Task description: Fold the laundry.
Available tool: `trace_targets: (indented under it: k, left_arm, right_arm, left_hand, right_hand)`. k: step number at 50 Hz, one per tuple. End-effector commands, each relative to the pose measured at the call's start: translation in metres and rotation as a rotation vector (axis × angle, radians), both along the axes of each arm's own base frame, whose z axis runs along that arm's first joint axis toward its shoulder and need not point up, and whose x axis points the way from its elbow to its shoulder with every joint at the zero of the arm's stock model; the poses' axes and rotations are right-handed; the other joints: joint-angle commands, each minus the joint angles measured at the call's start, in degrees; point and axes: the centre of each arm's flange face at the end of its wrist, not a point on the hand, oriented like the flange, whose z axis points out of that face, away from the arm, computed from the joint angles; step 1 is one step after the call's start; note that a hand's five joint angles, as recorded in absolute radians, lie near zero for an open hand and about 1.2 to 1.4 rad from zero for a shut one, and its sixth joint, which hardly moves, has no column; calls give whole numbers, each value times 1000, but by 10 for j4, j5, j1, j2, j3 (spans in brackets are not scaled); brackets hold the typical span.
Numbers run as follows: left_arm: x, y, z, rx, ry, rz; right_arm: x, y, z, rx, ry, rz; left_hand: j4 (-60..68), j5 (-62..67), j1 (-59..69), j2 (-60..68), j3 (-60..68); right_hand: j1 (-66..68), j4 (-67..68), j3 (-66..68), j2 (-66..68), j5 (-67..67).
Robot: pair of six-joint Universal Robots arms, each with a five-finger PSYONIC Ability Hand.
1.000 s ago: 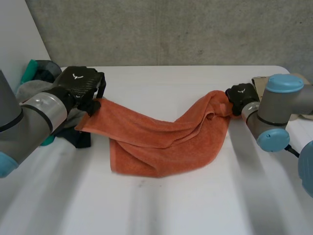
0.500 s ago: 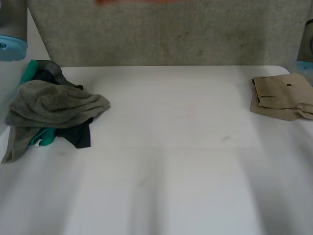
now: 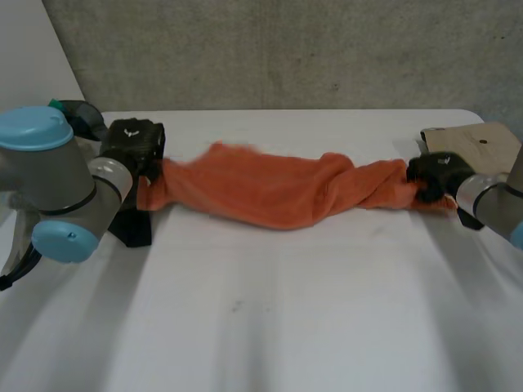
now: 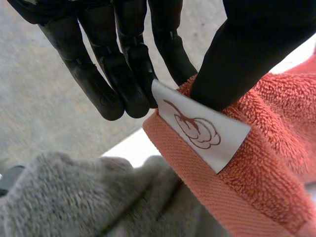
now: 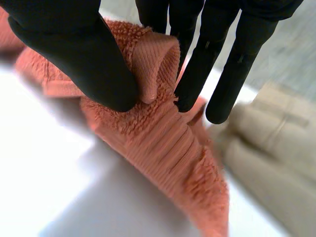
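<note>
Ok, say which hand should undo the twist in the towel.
Right, probably: the towel twists nearest the right hand, which pinches that end; the left hand pinches a flatter corner by the label.

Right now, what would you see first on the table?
The orange towel stretched like a twisted rope across the white table. The left hand pinches one end by its white label, and the right hand pinches the other end beside a folded tan cloth.
</note>
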Motion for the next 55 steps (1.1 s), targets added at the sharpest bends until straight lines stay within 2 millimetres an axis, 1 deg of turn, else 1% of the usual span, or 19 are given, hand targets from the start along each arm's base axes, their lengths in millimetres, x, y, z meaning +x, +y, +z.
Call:
trace_targets:
  k: [1, 4, 14, 16, 17, 18, 23, 27, 28, 31, 32, 35, 36, 38, 39, 44, 49, 53, 55]
  left_arm:
    - [-2, 11, 16, -16, 6, -33]
    - [-2, 15, 22, -25, 9, -38]
    - [-1, 21, 25, -23, 14, -44]
    - [-1, 21, 25, -23, 14, -44]
    - [-1, 21, 25, -22, 13, -44]
    - [0, 21, 26, -22, 13, -41]
    - [3, 21, 38, -46, 19, -30]
    - [9, 26, 61, -81, 30, -22]
    - [12, 29, 75, -96, 36, -18]
    - [17, 38, 99, -127, 45, -12]
    - [19, 46, 118, -154, 52, -12]
    - [23, 62, 149, -199, 65, -15]
    - [26, 73, 170, -239, 77, -18]
    - [30, 85, 188, -274, 87, -20]
    - [34, 95, 206, -317, 96, -22]
    - [40, 118, 241, -406, 118, -36]
    - [38, 105, 228, -337, 88, -33]
    - [32, 77, 190, -197, 25, -28]
    - [26, 58, 161, -113, -22, -32]
  right_arm:
    - [1, 15, 2, 88, 72, 5]
    - [2, 17, 5, 82, 79, -8]
    - [13, 21, 17, 35, 72, -4]
    - [15, 22, 18, 34, 72, 1]
    - [18, 23, 17, 35, 71, 8]
    - [18, 23, 16, 32, 73, 11]
    - [19, 19, 22, -2, 82, 8]
    - [13, 20, 59, -66, 71, -24]
    - [9, 21, 80, -103, 62, -40]
    - [2, 26, 114, -167, 58, -59]
    - [-4, 31, 137, -209, 59, -75]
    - [-10, 43, 173, -276, 57, -97]
    - [-16, 51, 197, -324, 56, -117]
    - [-22, 59, 220, -377, 56, -132]
    - [-27, 67, 239, -416, 56, -145]
    - [-41, 85, 272, -456, 60, -175]
    - [-47, 87, 269, -401, 60, -165]
    - [-41, 79, 244, -311, 71, -130]
    - [-33, 72, 223, -257, 101, -99]
  left_hand:
    - [113, 134, 150, 114, 117]
    - [113, 134, 150, 114, 117]
    - [113, 134, 150, 114, 117]
    - [113, 134, 150, 114, 117]
    - [113, 134, 150, 114, 117]
    - [113, 134, 150, 114, 117]
    - [113, 134, 150, 114, 117]
    - [113, 134, 150, 114, 117]
    - [113, 134, 150, 114, 117]
    - [113, 134, 150, 114, 117]
    - [113, 134, 150, 114, 117]
    - [113, 134, 150, 114, 117]
    - [113, 134, 150, 114, 117]
    - [113, 134, 150, 114, 117]
    - [113, 134, 150, 114, 117]
    - [113, 134, 150, 114, 117]
    - [113, 134, 150, 114, 117]
    - [113, 134, 150, 114, 117]
    - [113, 134, 150, 114, 117]
  right_hand:
    - [42, -19, -15, 1, -4]
    - [-126, -187, -184, -167, -173]
    - [-137, -198, -194, -178, -183]
    - [-92, -153, -149, -133, -138]
    - [87, 26, 30, 46, 41]
    - [175, 114, 118, 134, 129]
    - [176, 115, 119, 135, 130]
    - [176, 115, 119, 135, 130]
    - [176, 115, 119, 135, 130]
    - [176, 115, 119, 135, 130]
    - [176, 115, 119, 135, 130]
    - [176, 115, 119, 135, 130]
    - [176, 115, 119, 135, 130]
    - [176, 115, 119, 135, 130]
    - [176, 115, 119, 135, 130]
    - [176, 115, 119, 135, 130]
    - [176, 115, 119, 135, 130]
    - [176, 115, 119, 135, 130]
    - [176, 115, 119, 135, 130]
